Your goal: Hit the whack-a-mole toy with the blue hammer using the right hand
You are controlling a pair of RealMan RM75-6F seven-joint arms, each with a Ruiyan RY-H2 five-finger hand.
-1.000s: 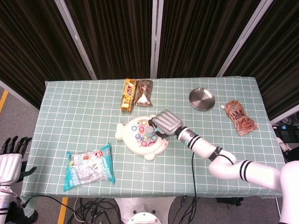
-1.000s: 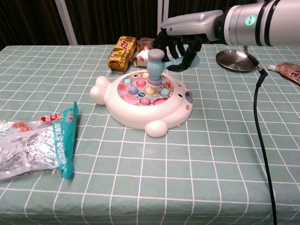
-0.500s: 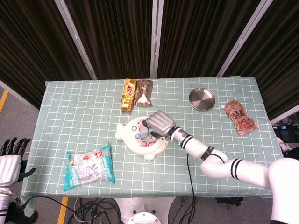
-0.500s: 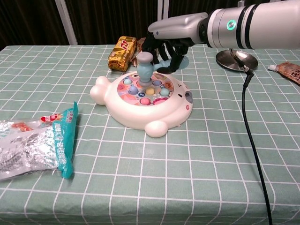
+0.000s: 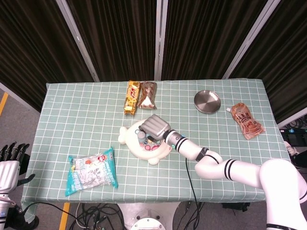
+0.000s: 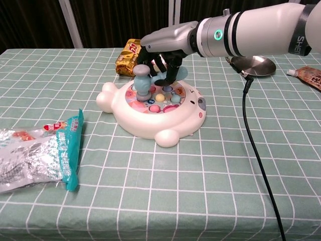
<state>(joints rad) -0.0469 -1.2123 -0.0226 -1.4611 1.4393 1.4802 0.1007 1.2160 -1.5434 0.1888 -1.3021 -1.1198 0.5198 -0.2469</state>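
- While the right robot hand (image 6: 161,59) curls its dark fingers (image 6: 165,70) around the handle of the blue hammer (image 6: 142,80), the hammer head points down at the left side of the whack-a-mole toy (image 6: 153,113).
- From the chest view, the hammer head sits right on the colored buttons on top of the toy, or just above them; I cannot tell which.
- From the head view, the right robot hand (image 5: 154,127) covers the top of the whack-a-mole toy (image 5: 144,143), and only a bit of the blue hammer (image 5: 142,135) peeks out.
- The toy is white and round, with little paws, and it sits near the middle of the worktop (image 5: 76,115), which has a green checked cloth.
- The left robot hand (image 5: 9,165) is far off at the bottom left, past the edge of the worktop. Its dark fingers (image 5: 10,150) point up, a little apart, and hold nothing.
- A shiny snack bag (image 5: 91,172) with blue ends lies flat at the front left of the worktop, well apart from the toy.
- A yellow candy pack (image 5: 131,97) and a brown candy pack (image 5: 147,95) lie side by side behind the toy.
- A round metal dish (image 5: 207,101) sits at the back right.
- A brown pouch (image 5: 247,120) lies near the right edge, just beside the dish.
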